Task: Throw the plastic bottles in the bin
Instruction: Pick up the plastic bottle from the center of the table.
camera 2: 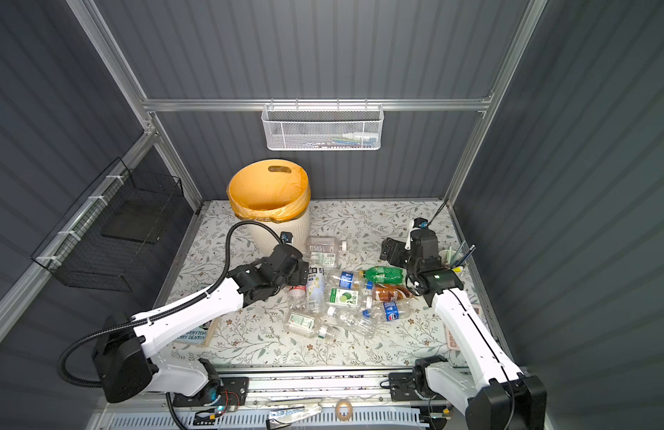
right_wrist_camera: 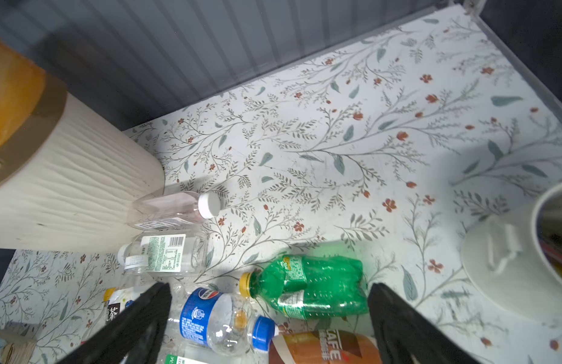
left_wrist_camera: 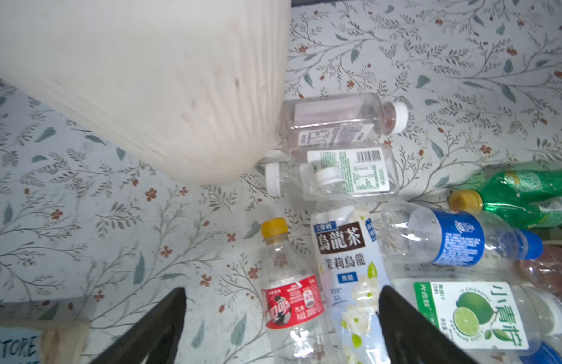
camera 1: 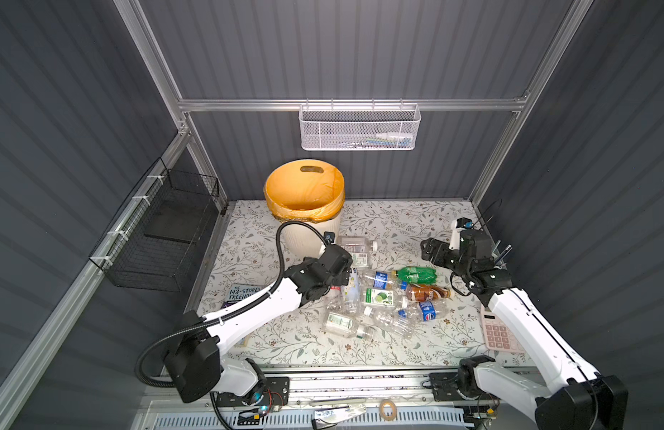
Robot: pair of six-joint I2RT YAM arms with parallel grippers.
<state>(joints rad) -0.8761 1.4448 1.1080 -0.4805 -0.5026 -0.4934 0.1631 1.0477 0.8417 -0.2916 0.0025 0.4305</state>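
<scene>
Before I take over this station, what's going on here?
Two robot arms are clearing plastic bottles into the bin. Both grippers are open and empty: the left gripper hangs over a red-labelled bottle and a tea bottle, the right gripper over a green bottle. The bottles lie piled; none shows inside the bin.

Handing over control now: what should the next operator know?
Left hand: open, over the pile, a red-labelled clear bottle and a white tea-labelled bottle between its fingers, neither visibly gripped.
Right hand: open, empty, above the crushed green bottle.
Plastic bottles: all lying on the floral table beside the round cream bin with the orange bag.
Done: no bottle visible in the bin. Left: the whole pile.
</scene>
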